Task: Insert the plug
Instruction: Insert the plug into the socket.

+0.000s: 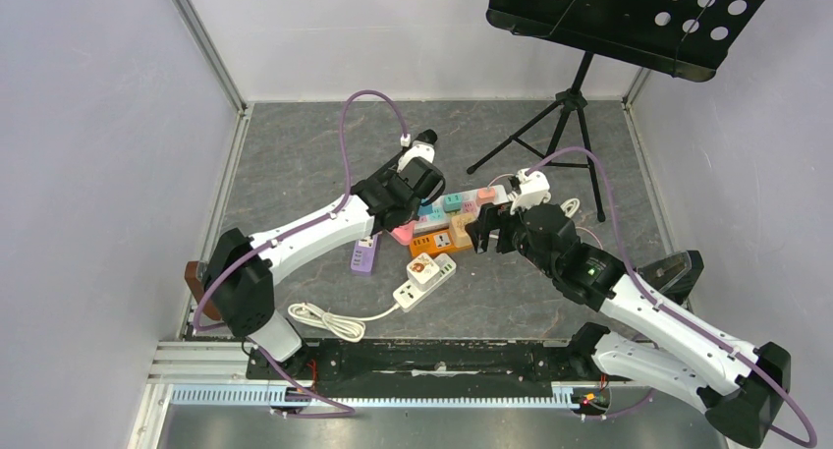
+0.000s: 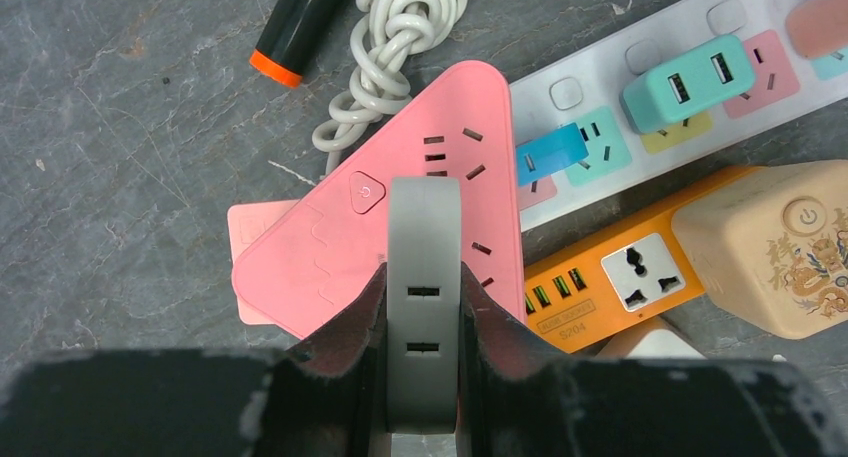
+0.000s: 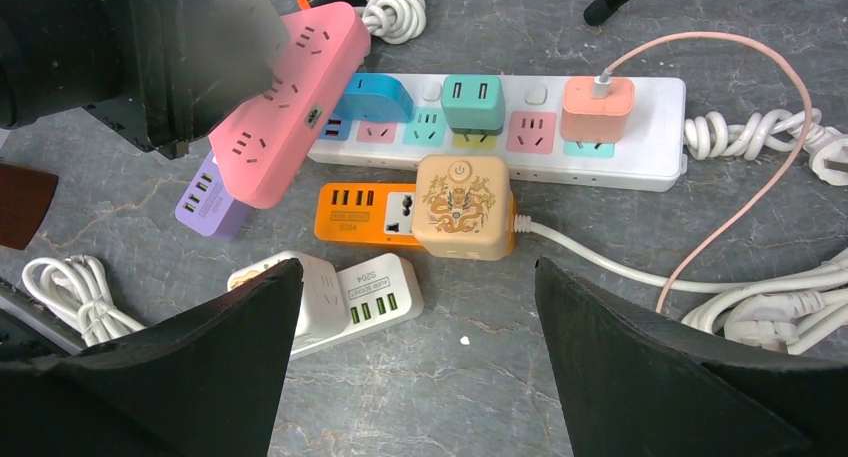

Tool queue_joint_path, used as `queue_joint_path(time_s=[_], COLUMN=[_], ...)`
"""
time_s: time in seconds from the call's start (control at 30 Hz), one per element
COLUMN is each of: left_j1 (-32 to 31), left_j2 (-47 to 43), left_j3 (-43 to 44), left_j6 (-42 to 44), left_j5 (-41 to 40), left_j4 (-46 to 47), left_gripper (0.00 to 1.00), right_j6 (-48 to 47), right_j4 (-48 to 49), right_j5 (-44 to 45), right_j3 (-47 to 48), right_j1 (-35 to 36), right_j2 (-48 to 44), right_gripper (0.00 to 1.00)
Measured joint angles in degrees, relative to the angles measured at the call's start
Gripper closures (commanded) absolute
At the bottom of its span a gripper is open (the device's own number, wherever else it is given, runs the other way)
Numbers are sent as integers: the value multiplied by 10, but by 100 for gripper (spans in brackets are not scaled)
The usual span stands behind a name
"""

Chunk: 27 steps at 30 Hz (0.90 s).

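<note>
My left gripper is shut on a grey plug adapter with two USB slots on its face. It holds the adapter over the pink power strip, which is tilted, one end resting on other strips. In the right wrist view the grey adapter sits against the pink strip near its upper end. In the top view the left gripper is over the pile of strips. My right gripper is open and empty, above the table in front of the strips; it also shows in the top view.
A long white strip holds blue, teal and pink adapters. An orange strip carries a beige dragon-print adapter. A white USB strip and a purple strip lie nearby. A music stand stands behind, with coiled cables at the right.
</note>
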Motion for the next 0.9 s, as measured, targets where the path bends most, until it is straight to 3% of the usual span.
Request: queue_joint_path(time_s=[0.3,0.57,0.9], left_j1=[-5,-32,-60], left_j2=[3,9,14], left_j3=[0,-5,-30], left_j6=[-19,-42,-46], left_j5=[-11,-56,-123], left_j4=[-2,1,35], left_gripper=[98,98,98], right_j6=[1,21,45], right_j4=[0,1,20], right_j5=[0,-22,-74], right_j3=[-1,-1,-8], right_j1=[-3,-17,-44], right_j2=[0,48,80], right_gripper=[13,31,33])
